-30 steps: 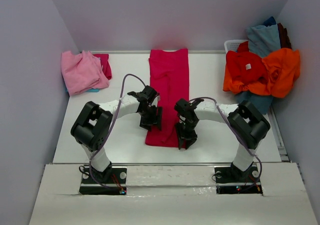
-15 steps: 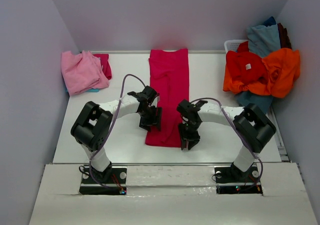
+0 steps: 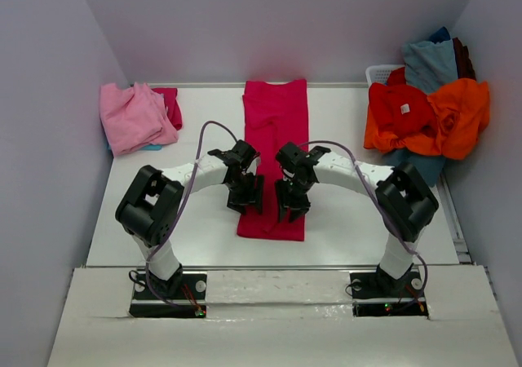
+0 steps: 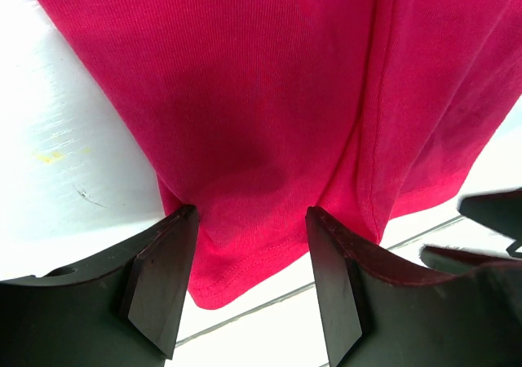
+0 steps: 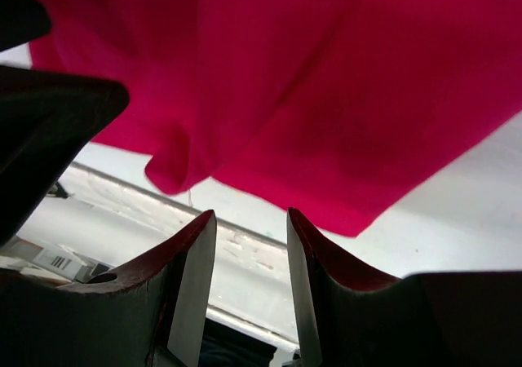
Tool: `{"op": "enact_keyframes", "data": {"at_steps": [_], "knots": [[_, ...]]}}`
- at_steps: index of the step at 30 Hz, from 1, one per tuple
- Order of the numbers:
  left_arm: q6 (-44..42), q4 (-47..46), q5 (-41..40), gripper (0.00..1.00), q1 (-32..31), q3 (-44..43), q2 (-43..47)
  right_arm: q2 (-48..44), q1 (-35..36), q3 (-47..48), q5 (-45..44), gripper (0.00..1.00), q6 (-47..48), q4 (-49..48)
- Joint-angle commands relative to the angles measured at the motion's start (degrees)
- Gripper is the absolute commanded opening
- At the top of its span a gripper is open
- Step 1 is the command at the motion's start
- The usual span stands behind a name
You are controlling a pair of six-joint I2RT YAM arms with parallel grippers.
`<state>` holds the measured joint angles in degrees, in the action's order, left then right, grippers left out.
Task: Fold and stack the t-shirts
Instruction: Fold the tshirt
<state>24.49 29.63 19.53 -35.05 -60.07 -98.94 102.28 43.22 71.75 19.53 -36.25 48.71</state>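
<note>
Our left gripper [image 3: 245,205] and right gripper [image 3: 290,212] hover, fingers spread, over the crimson-magenta t-shirt's [image 3: 276,126] near end.

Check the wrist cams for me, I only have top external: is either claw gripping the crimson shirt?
Observer: No. The left wrist view shows the left claw open, its fingers astride the near hem corner of the crimson shirt, cloth between them but not pinched.
Operator: And the right?
Observer: The right claw is open too, with nothing between its fingers. The shirt's hem lies just ahead of its tips.
</note>
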Motion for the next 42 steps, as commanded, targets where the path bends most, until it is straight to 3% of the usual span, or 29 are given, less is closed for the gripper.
{"op": "enact_keyframes", "data": {"at_steps": [1, 30, 36, 42], "knots": [[-0.58, 1.31, 0.16, 0.67, -0.28, -0.39, 1.99, 3.71, 0.55, 1.47, 1.12, 0.46, 0.48, -2.29], [-1.9, 1.31, 0.16, 0.67, -0.28, -0.05, 0.76, -0.15, 0.55, -15.93, -0.37, 0.47, -3.04, -5.2], [-2.95, 2.8, -2.12, 0.64, -0.28, -1.97, 2.43, 0.64, 0.55, -14.01, -0.72, 0.47, -2.86, -4.42], [-5.77, 7.46, -7.4, 0.64, -0.28, -7.16, 3.92, 1.26, 0.55, -5.05, -2.65, 0.47, -2.16, 0.23]]}}
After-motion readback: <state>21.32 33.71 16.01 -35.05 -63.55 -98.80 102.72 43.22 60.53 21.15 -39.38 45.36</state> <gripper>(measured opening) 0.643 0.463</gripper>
